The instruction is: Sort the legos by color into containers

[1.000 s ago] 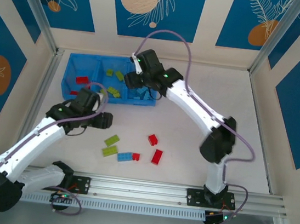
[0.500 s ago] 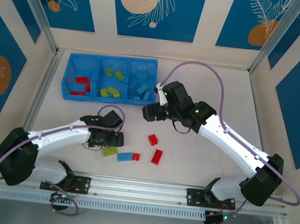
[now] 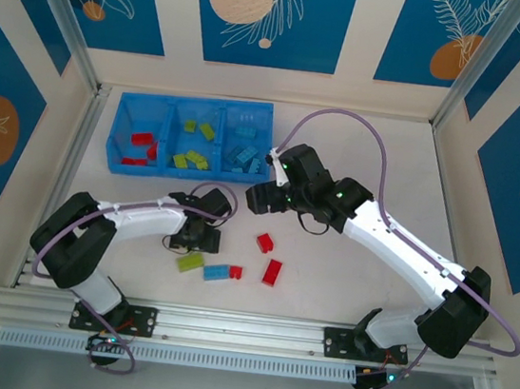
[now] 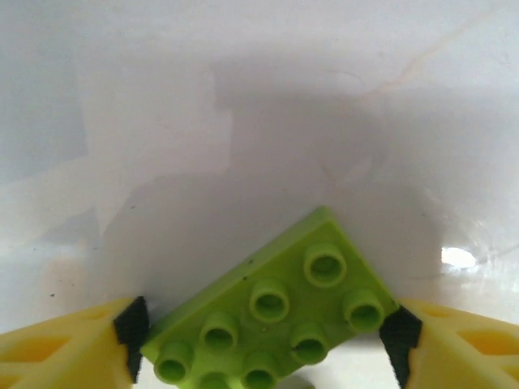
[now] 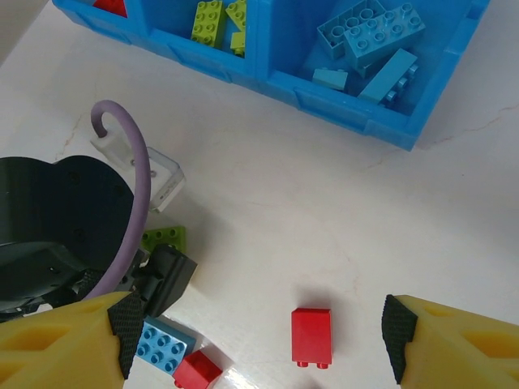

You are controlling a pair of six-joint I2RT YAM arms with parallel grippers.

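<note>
The right arm has left the tray (image 3: 186, 99) since a second ago. The left gripper (image 3: 199, 235) has come down onto the loose legos at centre frame. The right gripper (image 3: 260, 197) has backed out of the blue bin and has barely shifted in the last half second.

Seen from the left wrist, a green brick (image 4: 276, 324) lies flat on the table, studs up, turned diagonally between the left gripper's (image 4: 263, 334) pads. Each pad meets a corner of it. I cannot tell whether it is truly clamped yet or only bracketed. The right gripper (image 5: 263, 328) hangs wide open with nothing in it, above a red brick (image 5: 312, 336) near the bottom of its own view.

The step in hand looks like picking up this green brick. A corner-to-corner pinch is likely to spin the brick or pop it out, so turning the wrist to square the pads against two flat sides before closing would be wiser. Then lift straight up, clear of the second green brick (image 3: 191, 262) just below it. The green bin is the tray's middle one, at upper left. Release low inside its walls.
</note>
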